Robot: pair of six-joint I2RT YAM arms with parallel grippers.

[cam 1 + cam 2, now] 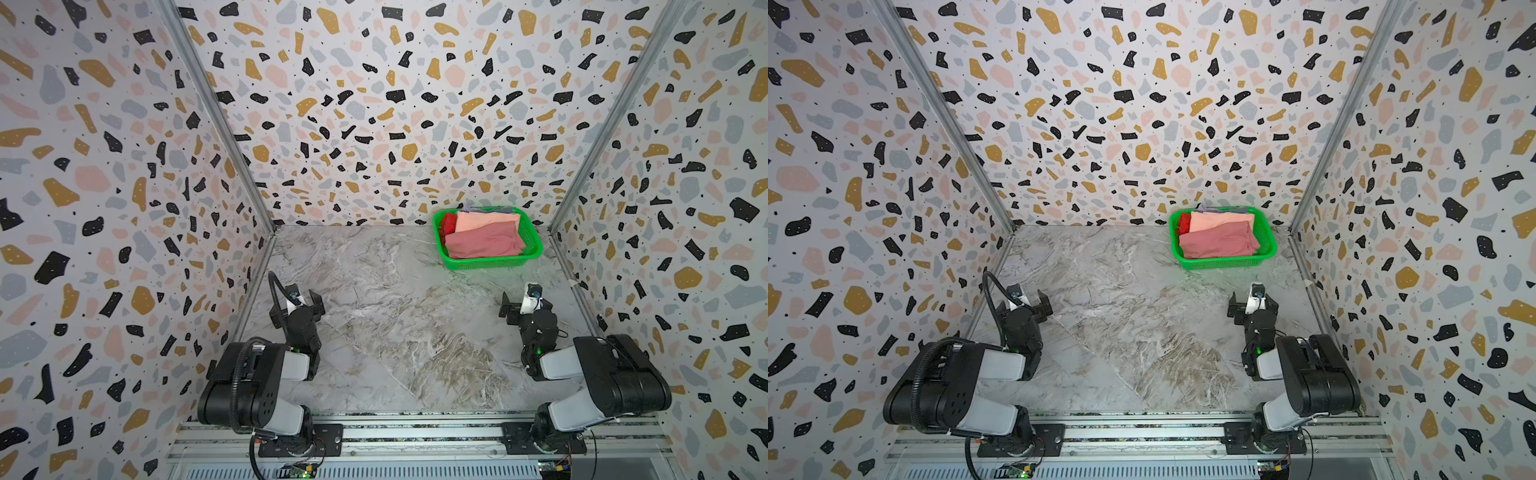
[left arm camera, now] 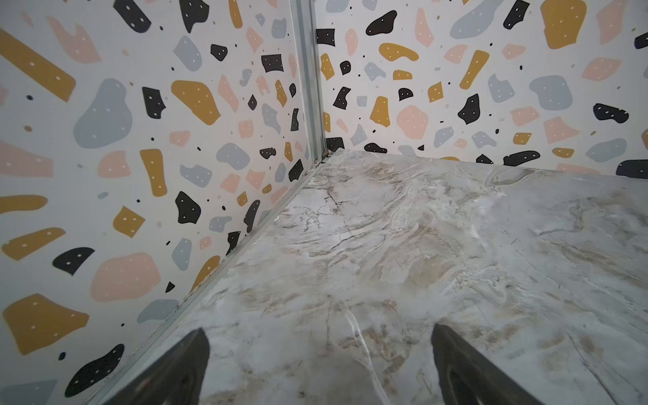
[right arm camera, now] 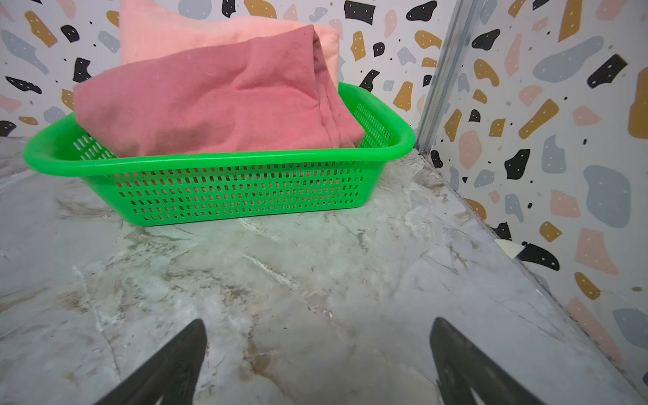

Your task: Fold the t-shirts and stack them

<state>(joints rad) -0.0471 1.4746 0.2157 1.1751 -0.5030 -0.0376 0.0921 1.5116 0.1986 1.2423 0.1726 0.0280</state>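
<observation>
Right wrist view shows the rose-pink t-shirt (image 3: 210, 101) lying on the peach t-shirt (image 3: 196, 31) in the green basket (image 3: 228, 191), while right tool (image 3: 317, 322) and left tool (image 2: 321, 329) both hang spread and empty, so a deep pinch could lift both shirts or drag the basket.

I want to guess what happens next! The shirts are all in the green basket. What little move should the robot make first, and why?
Probably the right end effector should reach forward toward the pink shirt, which lies on top in the basket. It is open, empty and faces the basket, while the left end effector faces the wall corner.
</observation>
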